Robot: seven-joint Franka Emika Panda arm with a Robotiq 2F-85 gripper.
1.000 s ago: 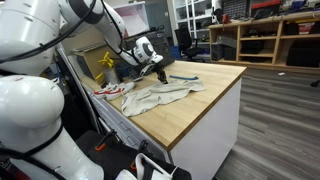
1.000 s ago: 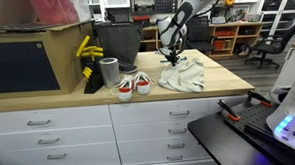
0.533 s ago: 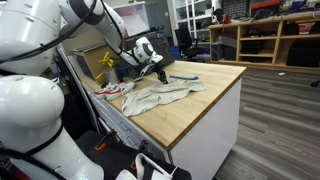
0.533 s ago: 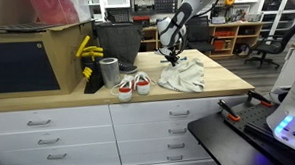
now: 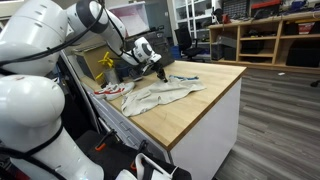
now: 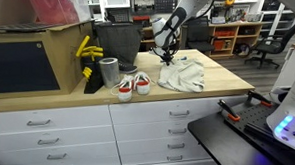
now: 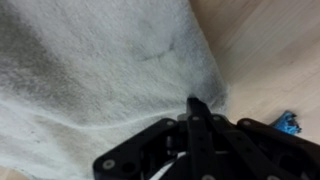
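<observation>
Entry: pincer (image 7: 192, 104) clamped fully, poss. nipping crumpled pale-grey cloth (image 7: 90, 70) (on light wooden bench (image 5: 205, 105)); moved slightly level vs. sec ago, no higher.

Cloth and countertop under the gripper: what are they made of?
Cloth: looks like soft fabric, maybe terry; off-white and matte, with a fuzzy nap and loose folds.
Countertop: seems to be wood or wood laminate; light tan with a satin finish and faint grain lines. Solid or veneer, cannot tell.
</observation>
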